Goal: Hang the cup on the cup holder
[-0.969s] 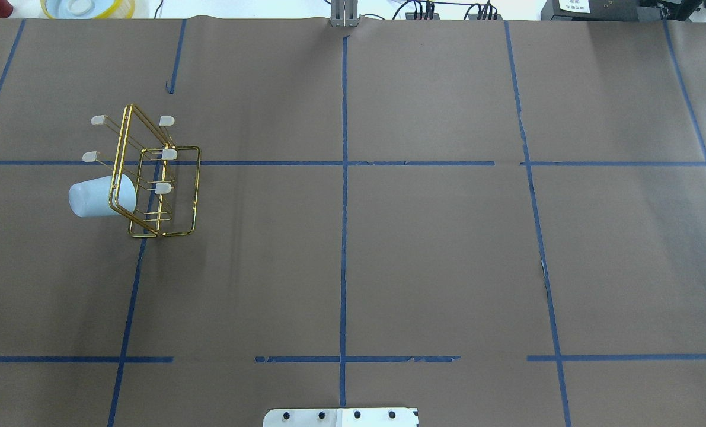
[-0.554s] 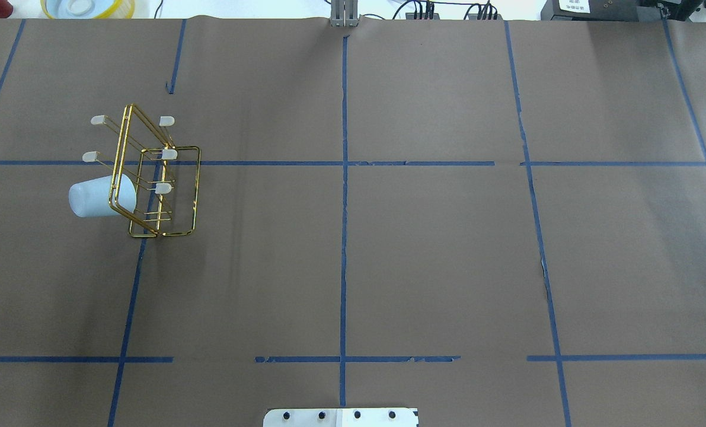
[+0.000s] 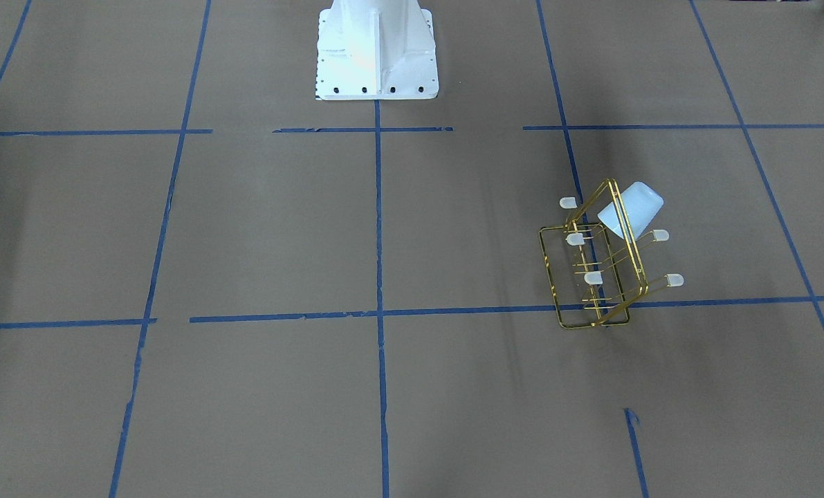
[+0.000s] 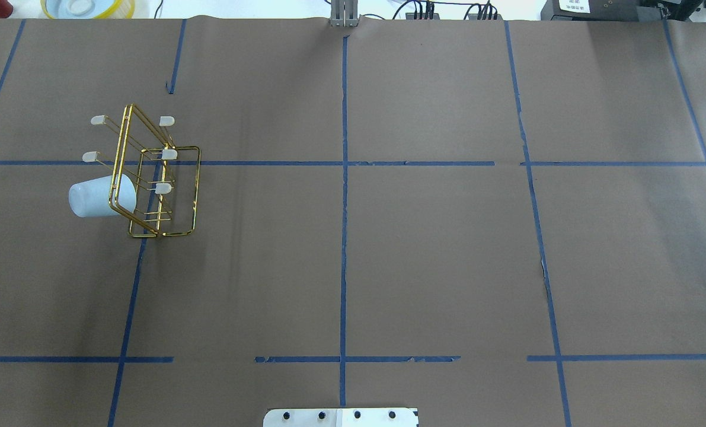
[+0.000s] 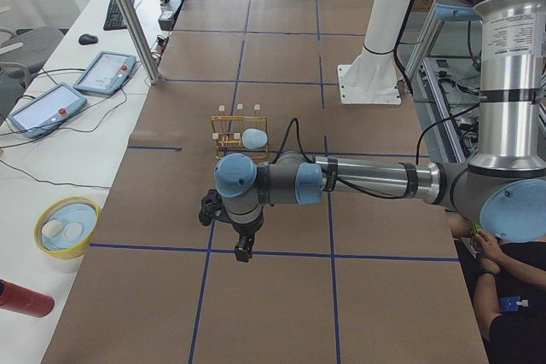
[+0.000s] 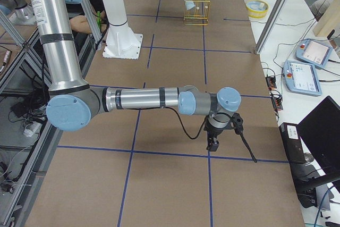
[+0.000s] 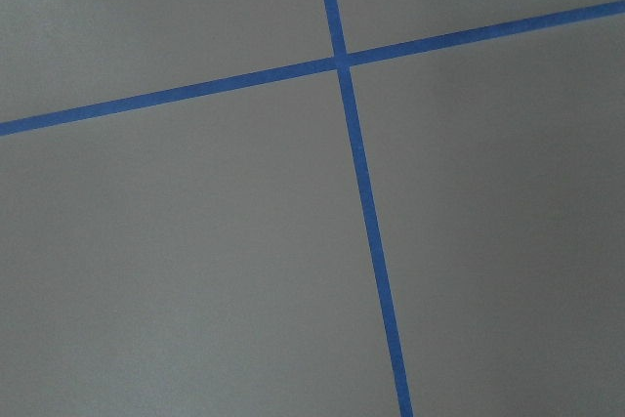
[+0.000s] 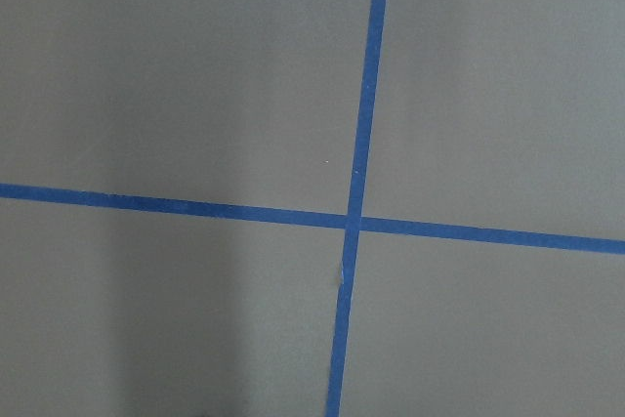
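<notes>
The cup (image 4: 101, 197) hung on the cup holder (image 4: 153, 185). In the overhead view it sat at the rack's 8 o'clock side. Its mouth was against the tall upright frame and its closed end pointed out toward 9 o'clock. Seen from across the table, the cup (image 3: 632, 207) sat slanted at the cup holder's (image 3: 595, 270) 1 o'clock. Five whitish prong caps showed bare around it. The rack stood on the brown paper-covered table (image 4: 435, 255) at about 10 o'clock from the table's middle, straddling a crossing of blue tape lines (image 4: 344, 237).

Both arms were well apart from the rack. In the view from the robot's left, the left gripper (image 5: 243, 249) pointed down over the paper just above a tape crossing. It was at 6 o'clock from the cup holder (image 5: 237, 132) and the cup (image 5: 253, 138). Whether its fingers were spread or closed could not be told. In the view from the robot's right, the right gripper (image 6: 212, 142) also pointed down. It was far from the cup (image 6: 189, 3) and the cup holder (image 6: 197, 10), which stood at 12 o'clock near the far end of the table. Its grip could not be told either. Each wrist camera showed only brown paper and a cross of blue tape.

The white robot pedestal (image 3: 376, 52) stood at 12 o'clock in the front-facing view. A yellow bowl (image 5: 66, 226) and a red cylinder (image 5: 21, 297) lay off the paper at 8 o'clock in the left-end view.
</notes>
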Tool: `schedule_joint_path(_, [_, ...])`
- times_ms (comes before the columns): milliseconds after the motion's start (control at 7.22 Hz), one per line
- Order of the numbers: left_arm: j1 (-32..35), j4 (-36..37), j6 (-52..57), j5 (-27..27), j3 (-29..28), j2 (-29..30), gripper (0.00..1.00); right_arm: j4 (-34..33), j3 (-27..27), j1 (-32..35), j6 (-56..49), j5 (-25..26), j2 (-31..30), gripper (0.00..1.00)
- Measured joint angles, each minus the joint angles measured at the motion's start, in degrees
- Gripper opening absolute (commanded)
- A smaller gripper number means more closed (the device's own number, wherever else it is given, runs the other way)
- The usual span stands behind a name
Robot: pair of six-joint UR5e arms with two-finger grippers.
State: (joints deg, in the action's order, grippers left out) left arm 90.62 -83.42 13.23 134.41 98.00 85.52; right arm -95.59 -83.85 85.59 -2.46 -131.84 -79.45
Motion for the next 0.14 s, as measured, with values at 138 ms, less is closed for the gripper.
schedule_joint_path(138, [0.0, 0.0, -0.1, 0.0, -0.1, 0.1, 1.0, 0.0, 0.0, 0.0, 0.0, 0.0, 0.0, 1.0])
